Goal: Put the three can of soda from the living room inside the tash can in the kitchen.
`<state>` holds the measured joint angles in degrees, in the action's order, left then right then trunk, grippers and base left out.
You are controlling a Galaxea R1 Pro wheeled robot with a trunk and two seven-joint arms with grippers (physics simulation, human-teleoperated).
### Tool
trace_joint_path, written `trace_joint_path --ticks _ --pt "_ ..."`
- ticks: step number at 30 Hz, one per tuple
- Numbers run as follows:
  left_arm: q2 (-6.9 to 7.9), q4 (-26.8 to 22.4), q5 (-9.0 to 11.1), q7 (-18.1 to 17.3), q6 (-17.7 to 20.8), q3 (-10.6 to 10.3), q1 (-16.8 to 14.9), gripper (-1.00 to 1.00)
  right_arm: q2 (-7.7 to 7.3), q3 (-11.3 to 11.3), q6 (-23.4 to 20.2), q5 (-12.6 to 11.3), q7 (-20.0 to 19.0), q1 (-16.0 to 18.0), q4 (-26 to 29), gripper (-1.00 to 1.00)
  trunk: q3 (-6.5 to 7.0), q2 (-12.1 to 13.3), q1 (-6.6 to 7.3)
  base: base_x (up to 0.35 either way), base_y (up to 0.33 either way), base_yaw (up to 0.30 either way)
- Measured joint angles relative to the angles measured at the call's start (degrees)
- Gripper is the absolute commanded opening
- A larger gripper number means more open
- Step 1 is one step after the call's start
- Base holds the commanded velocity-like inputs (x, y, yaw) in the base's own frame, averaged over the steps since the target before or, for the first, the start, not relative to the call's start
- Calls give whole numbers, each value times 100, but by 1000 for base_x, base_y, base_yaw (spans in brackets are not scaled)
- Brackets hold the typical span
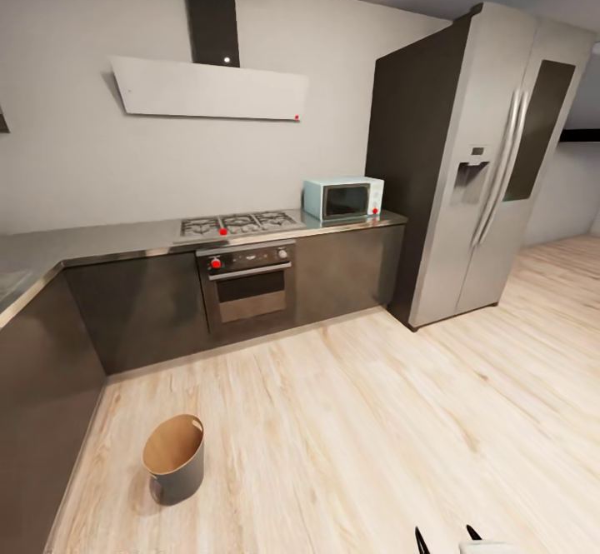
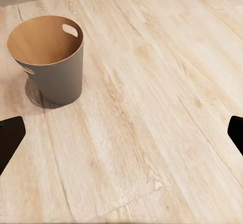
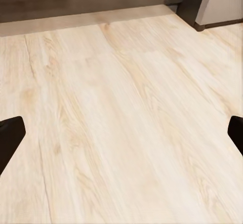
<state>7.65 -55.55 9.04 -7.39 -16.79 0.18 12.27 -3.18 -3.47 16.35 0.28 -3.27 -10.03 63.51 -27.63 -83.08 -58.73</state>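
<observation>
- Head view: the kitchen, with dark cabinets [image 1: 137,312] under a grey steel worktop [image 1: 100,242] that runs along the back wall and turns toward the viewer at 9 o'clock.
- A gas hob [image 1: 239,222] sits in the worktop above a built-in oven [image 1: 247,283]; a pale blue microwave [image 1: 343,198] stands at the worktop's right end, just beside the tall steel double-door fridge [image 1: 492,171] at 2 o'clock.
- A white slanted extractor hood [image 1: 208,89] hangs on the wall at 12 o'clock.
- The tash can [image 1: 174,458] stands upright on the light wood floor [image 1: 350,429] at 7 o'clock, near the left cabinet run; its tan inside is visible with nothing in it.
- Left wrist view: the tash can [image 2: 50,57] has a grey outer wall, tan interior and cut-out handle holes; the left gripper [image 2: 121,135] has its dark fingers [image 2: 10,138] wide apart, clamping nothing, over bare floor beside the bin.
- Right wrist view: the right gripper [image 3: 121,135] likewise shows fingers [image 3: 10,139] spread apart with nothing between them, above floor planks [image 3: 121,107]; cabinet base and fridge foot lie beyond.
</observation>
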Motion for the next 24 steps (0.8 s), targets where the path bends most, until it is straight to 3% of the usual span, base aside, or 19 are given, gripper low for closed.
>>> trace_joint_path --ticks 24 --pt "-4 0 -10 0 -7 0 2 100 54 7 9 18 186 1 -14 100 -1 0 0 0 0 254"
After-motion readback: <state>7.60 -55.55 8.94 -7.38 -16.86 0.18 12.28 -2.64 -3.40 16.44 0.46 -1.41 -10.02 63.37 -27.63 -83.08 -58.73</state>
